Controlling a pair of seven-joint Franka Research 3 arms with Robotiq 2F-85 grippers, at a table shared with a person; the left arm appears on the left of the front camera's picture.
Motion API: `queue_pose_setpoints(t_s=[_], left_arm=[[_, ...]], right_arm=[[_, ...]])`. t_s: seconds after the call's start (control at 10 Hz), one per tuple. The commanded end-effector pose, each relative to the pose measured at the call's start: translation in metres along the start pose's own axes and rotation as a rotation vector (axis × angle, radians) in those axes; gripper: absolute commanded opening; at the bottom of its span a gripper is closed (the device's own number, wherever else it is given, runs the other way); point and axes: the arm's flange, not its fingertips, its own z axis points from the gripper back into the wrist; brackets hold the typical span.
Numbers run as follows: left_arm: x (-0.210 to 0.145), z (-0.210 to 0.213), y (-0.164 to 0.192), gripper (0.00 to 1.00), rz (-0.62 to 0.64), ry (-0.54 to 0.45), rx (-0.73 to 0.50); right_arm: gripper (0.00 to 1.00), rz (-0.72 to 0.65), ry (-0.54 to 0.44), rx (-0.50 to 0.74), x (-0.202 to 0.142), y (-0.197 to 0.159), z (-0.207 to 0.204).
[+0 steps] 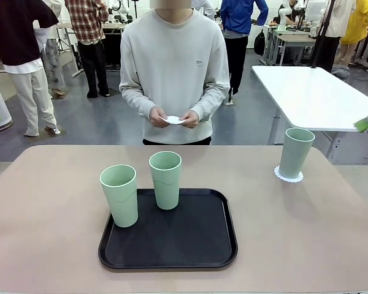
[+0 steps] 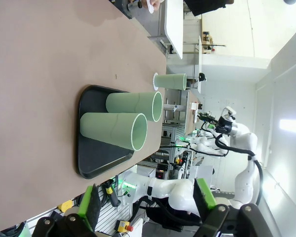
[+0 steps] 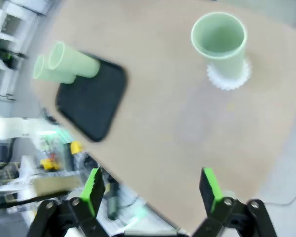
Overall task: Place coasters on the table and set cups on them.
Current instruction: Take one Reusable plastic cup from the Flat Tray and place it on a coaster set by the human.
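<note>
While two cups [image 1: 119, 195] share the tray [image 1: 184, 240], one cup [image 1: 295, 152] tops one coaster [image 1: 289, 177].

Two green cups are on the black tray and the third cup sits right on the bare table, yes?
Not quite. The third cup sits on a lacy white coaster, not straight on the table; the front view shows it. The rest is right.

black tray [image 1: 184, 239] up front — white table [image 1: 313, 92] far right.
</note>
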Motion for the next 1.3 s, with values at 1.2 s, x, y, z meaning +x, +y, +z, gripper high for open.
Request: queue_pose_setpoints(t_s=[1.2], left_arm=[[0.001,-0.001,-0.002,1.0,-0.016,0.0,-0.022]], right_arm=[[1.0,-0.466,-0.19,0.555,-0.039,-0.171,-0.002]])
